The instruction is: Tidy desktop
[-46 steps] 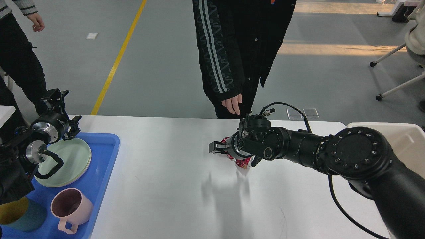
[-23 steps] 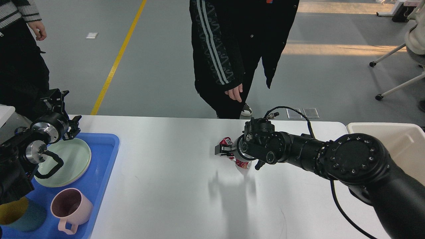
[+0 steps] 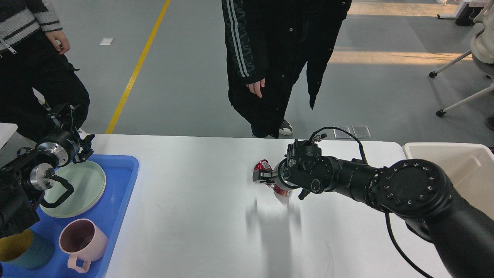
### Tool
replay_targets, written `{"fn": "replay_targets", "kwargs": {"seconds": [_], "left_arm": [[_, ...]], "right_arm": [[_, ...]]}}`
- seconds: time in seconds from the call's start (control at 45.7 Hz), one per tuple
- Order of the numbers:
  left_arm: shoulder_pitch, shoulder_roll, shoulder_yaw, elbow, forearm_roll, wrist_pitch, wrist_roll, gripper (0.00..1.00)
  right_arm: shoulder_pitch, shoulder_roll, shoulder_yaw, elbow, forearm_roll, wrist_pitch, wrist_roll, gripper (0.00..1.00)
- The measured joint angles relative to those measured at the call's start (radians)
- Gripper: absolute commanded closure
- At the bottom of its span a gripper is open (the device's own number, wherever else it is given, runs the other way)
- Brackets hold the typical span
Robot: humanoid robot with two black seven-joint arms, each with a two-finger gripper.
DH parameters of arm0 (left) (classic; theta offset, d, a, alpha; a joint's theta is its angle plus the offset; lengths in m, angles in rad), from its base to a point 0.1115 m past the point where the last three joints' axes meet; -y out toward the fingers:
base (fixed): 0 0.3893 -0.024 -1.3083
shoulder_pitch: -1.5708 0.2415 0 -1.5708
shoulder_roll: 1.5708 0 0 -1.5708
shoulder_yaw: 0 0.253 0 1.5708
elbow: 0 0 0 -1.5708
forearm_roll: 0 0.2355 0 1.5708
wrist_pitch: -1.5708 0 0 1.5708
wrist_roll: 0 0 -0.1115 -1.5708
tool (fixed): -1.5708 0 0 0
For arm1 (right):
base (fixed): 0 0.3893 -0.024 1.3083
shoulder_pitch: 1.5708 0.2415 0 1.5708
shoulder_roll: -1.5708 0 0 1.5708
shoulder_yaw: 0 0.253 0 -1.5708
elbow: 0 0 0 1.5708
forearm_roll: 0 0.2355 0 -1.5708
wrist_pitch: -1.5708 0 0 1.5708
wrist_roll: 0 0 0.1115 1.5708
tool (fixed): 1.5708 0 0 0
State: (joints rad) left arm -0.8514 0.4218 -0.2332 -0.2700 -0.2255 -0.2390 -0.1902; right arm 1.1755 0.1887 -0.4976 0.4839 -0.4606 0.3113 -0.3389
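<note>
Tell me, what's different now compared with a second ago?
The right gripper drew back toward the right over the red and white wrapper, fingers still open. The person in the black coat drew a hand away from the desktop. The left gripper, blue tray and dishes stayed put.

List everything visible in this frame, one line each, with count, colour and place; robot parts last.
desktop: 1, white, fills the lower view
tray: 1, blue, left end of the desktop
plate: 1, pale green, on the tray
mug: 1, pink, on the tray, near side
cup: 1, teal with a yellow inside, tray's near left corner
wrapper: 1, red and white, crumpled, mid-desktop at the right hand
bin: 1, cream, right edge
people: 2, dark clothes, standing behind the desktop
chair: 1, white, far right
left hand: 1, black, above the tray; state unclear
right hand: 1, black, open over the wrapper
</note>
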Motion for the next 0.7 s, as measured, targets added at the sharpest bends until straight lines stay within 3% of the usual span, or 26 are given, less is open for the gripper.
{"fn": "replay_targets", "kwargs": {"seconds": [0.701], "left_arm": [[0.0,0.0,0.0,0.0,0.0,0.0,0.0,0.04]], "right_arm": [[-0.042,-0.005,-0.002,-0.052,-0.002,-0.017,0.001,0.0]]}}
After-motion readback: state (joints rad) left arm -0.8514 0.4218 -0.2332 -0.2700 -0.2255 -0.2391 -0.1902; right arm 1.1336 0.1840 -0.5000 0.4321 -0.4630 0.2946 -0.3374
